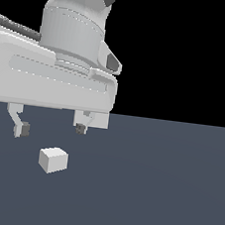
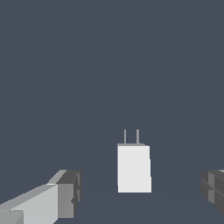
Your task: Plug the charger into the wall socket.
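**Claw spread above the charger, grasp not yet made**

In the exterior view, the gripper (image 1: 50,127) hung just above the dark floor (image 1: 165,191), its two fingers spread wide with nothing between them. The charger (image 1: 53,159) lay on the floor below them, nearer the camera than the fingertips in the picture, and touched neither finger. The wall socket appeared only partly in this view, as a pale block behind the right-hand finger. The step in hand looked like the reach for the grasp. To do it well, the claw would likely need to centre over the block, so that the block sat midway between the pads before the descent, and to come down straight, so that neither pad nudged the block aside.

In the wrist view, the charger (image 2: 134,168) lay on the floor (image 2: 109,65) between the two fingertips (image 2: 65,192), closer to one side than the other, though well apart from both. Two thin prongs (image 2: 131,136) stuck out of one short end of the block. The pads faced its long sides, which seemed the right faces to pinch: that would leave the prongs free for the socket. A small sideways shift probably remained before closing. The claw stood wide open and held nothing.
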Controlling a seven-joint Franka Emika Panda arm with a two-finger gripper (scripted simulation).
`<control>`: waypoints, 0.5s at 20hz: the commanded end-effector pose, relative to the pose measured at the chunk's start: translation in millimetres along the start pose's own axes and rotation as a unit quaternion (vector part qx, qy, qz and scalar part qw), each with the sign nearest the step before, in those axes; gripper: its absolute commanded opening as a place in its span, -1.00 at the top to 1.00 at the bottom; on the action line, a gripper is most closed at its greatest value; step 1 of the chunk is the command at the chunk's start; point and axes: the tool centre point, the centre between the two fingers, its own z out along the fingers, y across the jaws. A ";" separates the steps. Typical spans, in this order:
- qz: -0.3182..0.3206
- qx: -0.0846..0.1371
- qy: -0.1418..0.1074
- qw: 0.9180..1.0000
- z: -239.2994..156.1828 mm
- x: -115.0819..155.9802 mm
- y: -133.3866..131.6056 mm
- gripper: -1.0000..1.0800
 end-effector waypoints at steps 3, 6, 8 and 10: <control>0.001 0.000 0.000 1.000 -0.3 0.2 0.6 -0.92; 0.001 0.000 0.000 1.000 2.2 -0.4 0.5 -0.92; 0.001 0.000 0.000 1.000 6.7 -1.3 0.4 -0.92; 0.001 0.000 -0.001 1.000 13.5 -2.7 0.3 -0.92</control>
